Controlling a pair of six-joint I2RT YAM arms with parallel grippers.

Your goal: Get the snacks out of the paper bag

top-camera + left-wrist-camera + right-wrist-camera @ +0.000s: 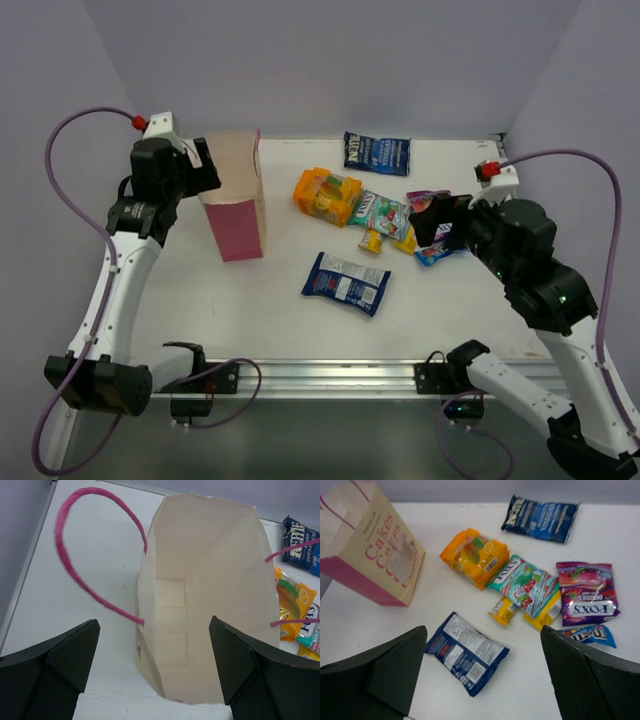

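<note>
The paper bag (235, 205) stands upright at the left, pink-sided with a cream printed front (375, 550). My left gripper (155, 650) hangs open just above its mouth, and only bare paper shows inside the bag (200, 595). The snacks lie on the table to its right: a dark blue bag (466, 652) nearest, another dark blue one (540, 519) at the back, an orange-yellow packet (474, 556), a green one (525, 584), a purple one (586, 593), a small yellow one (504, 611) and a small blue one (587, 635). My right gripper (482, 635) is open above them, holding nothing.
The white table (280, 320) ends in a metal rail (330, 375) at the near edge. Grey walls close in the back and both sides. The bag's pink cord handles (80, 555) stick out sideways. In the top view my right gripper (440, 225) covers part of the snack cluster.
</note>
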